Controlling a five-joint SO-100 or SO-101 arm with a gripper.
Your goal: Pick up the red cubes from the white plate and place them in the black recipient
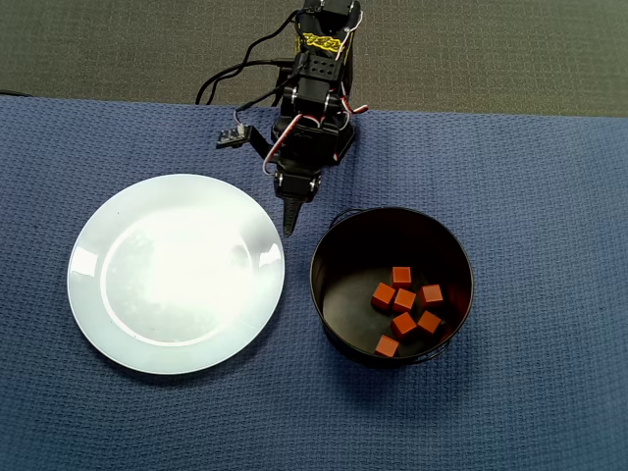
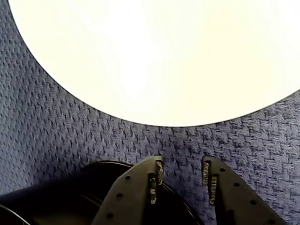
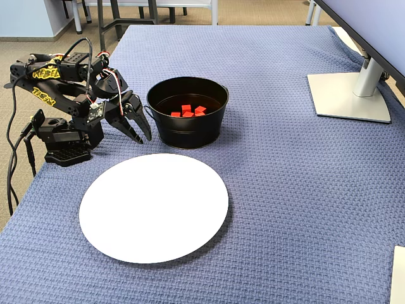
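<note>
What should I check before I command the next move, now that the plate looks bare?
1. White plate free of cubes: ok, bare in the overhead and fixed views.
2. Red cubes inside the black pot: ok, seven countable in the overhead view.
3. Tool carrying nothing: ok, jaws slightly apart with only cloth between them in the wrist view.
4. Tool clear of plate and pot: ok, it hangs over the blue cloth between them.
5. Stray cubes on the cloth: ok, none visible in any view.
6. Pot upright: ok.
</note>
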